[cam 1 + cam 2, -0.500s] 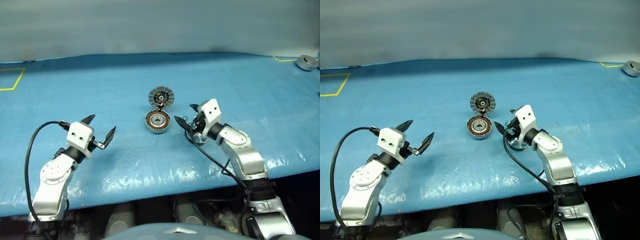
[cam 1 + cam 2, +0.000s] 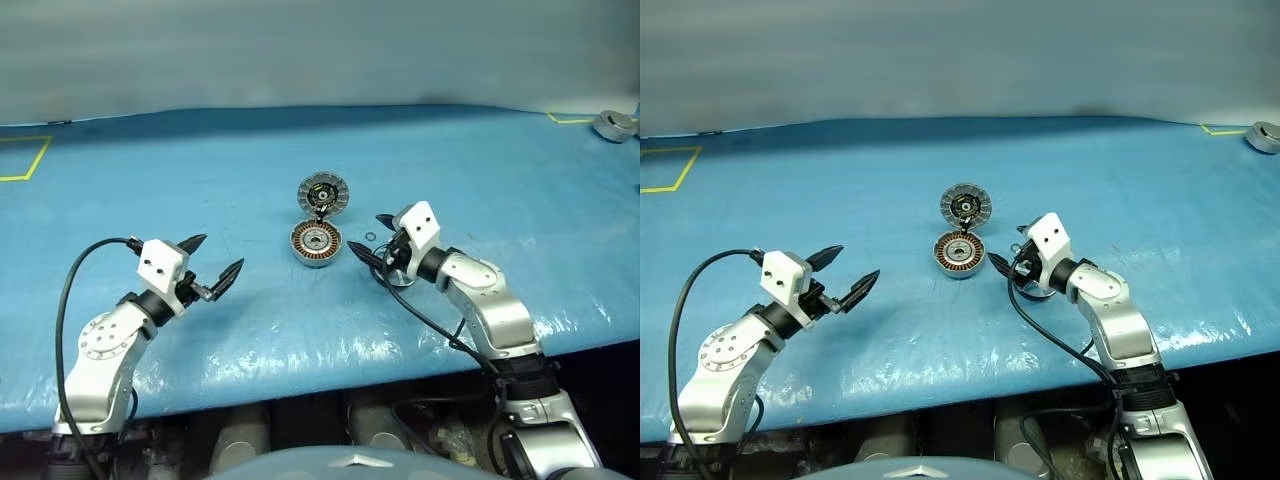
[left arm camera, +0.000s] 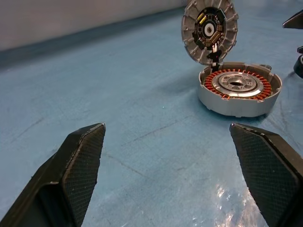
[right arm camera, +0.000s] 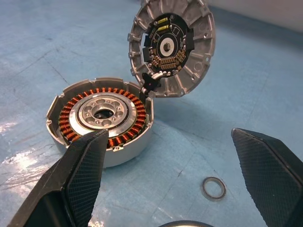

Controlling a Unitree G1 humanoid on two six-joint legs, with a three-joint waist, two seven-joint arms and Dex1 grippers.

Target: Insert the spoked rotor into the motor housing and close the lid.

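Blue table: motor housing, lid propped beside, small ring.

Right gripper nearer the motor housing

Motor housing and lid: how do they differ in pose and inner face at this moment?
The motor housing lies flat on the blue table, while the lid stands tilted up behind it, open. The housing's face shows copper-brown windings around a silver hub; the lid's face is dark, with small parts inside a ribbed silver rim. Both are round and similarly wide.
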